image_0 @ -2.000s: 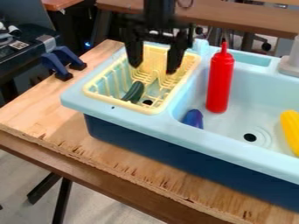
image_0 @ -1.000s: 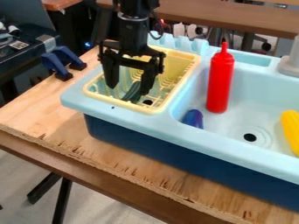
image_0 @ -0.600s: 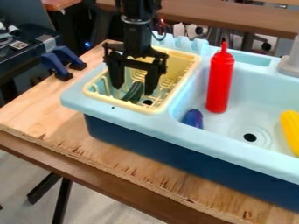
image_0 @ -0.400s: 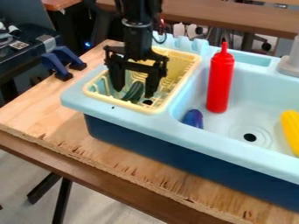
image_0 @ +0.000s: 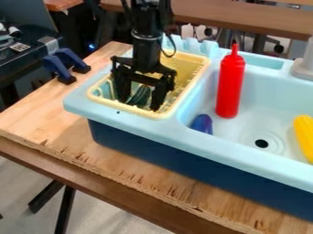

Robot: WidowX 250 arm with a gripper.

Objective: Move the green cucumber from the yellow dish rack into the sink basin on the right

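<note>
The black two-finger gripper (image_0: pixel 140 103) hangs down inside the yellow plastic dish rack (image_0: pixel 116 104), its fingers spread apart, one to the left and one to the right of a dark green toy cucumber (image_0: pixel 142 95). The cucumber lies low in the rack's near part, between the fingers (whether either of them touches it, I cannot tell). The rack sits in the left side of a light blue plastic toy sink (image_0: pixel 214 147) with a dark blue front. In the basin to the right, a red plastic squeeze bottle (image_0: pixel 229 87) stands upright, with a purple toy eggplant (image_0: pixel 202 124) near it, by the basin's near left corner. A yellow toy corn cob (image_0: pixel 304 137) lies farther right, beyond the round black drain hole (image_0: pixel 261 143).
</note>
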